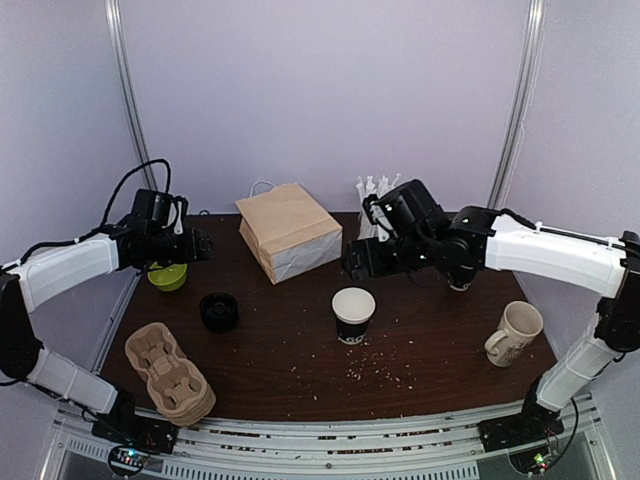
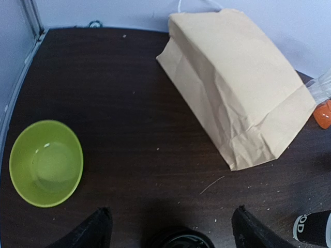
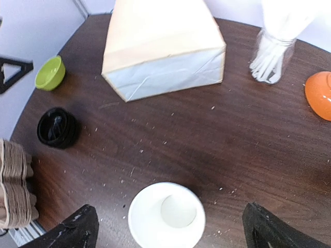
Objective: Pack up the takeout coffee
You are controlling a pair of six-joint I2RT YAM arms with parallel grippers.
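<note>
The takeout coffee cup (image 1: 353, 315) stands upright mid-table: black outside with white print, white inside, with no lid on it. It also shows in the right wrist view (image 3: 166, 216) and at the edge of the left wrist view (image 2: 314, 227). A black plastic lid (image 1: 219, 312) lies apart on the table to its left, also seen in the right wrist view (image 3: 57, 127). My right gripper (image 1: 362, 262) hangs open above and behind the cup (image 3: 173, 227). My left gripper (image 1: 195, 245) is open and empty, above the table just behind the lid (image 2: 181, 240).
A brown paper bag (image 1: 288, 231) lies on its side at the back centre. A green bowl (image 1: 168, 276) sits at the left, a stack of pulp cup carriers (image 1: 168, 372) front left, a cream mug (image 1: 514, 333) front right. A cup of white utensils (image 3: 271, 57) and an orange bowl (image 3: 319, 94) stand at the back right.
</note>
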